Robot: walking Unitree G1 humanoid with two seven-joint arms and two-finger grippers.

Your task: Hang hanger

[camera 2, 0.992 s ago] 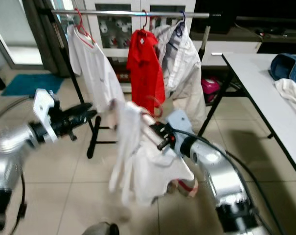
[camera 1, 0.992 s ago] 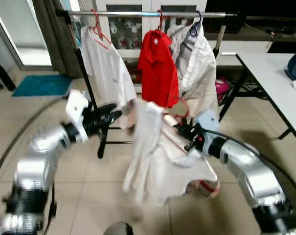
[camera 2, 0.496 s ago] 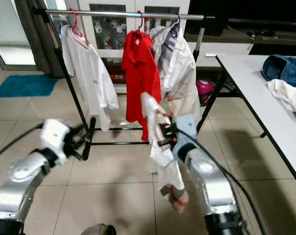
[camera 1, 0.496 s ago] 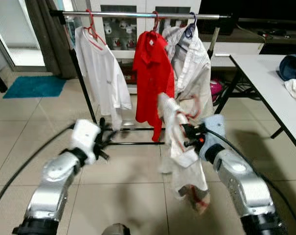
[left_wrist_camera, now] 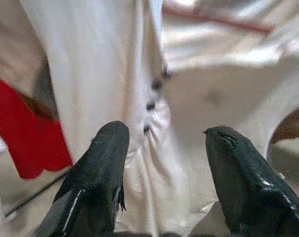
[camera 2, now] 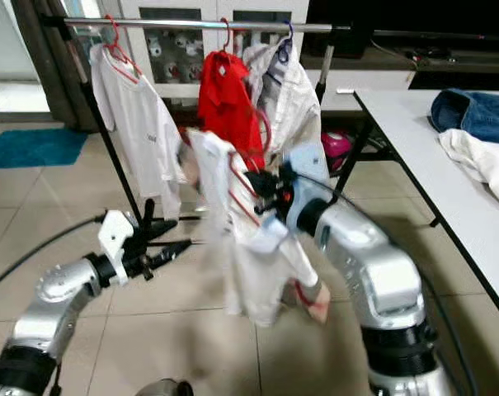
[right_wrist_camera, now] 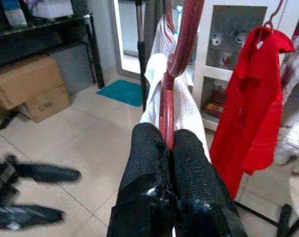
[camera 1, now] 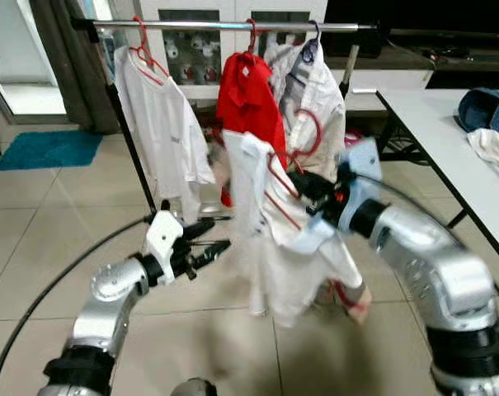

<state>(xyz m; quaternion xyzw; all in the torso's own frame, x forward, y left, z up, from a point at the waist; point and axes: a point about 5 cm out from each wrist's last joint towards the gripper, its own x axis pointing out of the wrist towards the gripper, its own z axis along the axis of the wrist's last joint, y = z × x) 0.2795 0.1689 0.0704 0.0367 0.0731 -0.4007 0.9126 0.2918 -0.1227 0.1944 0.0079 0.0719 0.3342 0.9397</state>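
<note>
A red hanger [camera 1: 309, 139] carries a white shirt [camera 1: 270, 247] in mid air, in front of the clothes rail [camera 1: 233, 26]. My right gripper [camera 1: 305, 188] is shut on the hanger's neck; in the right wrist view the fingers [right_wrist_camera: 149, 148] pinch the red hanger [right_wrist_camera: 168, 108] between them. My left gripper [camera 1: 214, 246] is open, low and to the left of the shirt's hem. In the left wrist view its fingers [left_wrist_camera: 105, 148] stand apart before the buttoned white shirt [left_wrist_camera: 154, 89]. The hook sits below the rail, near the red shirt [camera 1: 247, 103].
The rail holds a white shirt [camera 1: 162, 124] on a red hanger at left, the red shirt, and a white shirt [camera 1: 323, 91] on a blue hanger. A white table [camera 1: 435, 136] at right bears jeans [camera 1: 487, 107] and a cloth [camera 1: 495, 147]. Tiled floor lies in front.
My right arm has lifted the hanger and shirt straight up. The left gripper has come closer to the shirt's lower edge. The camera has shifted too.
</note>
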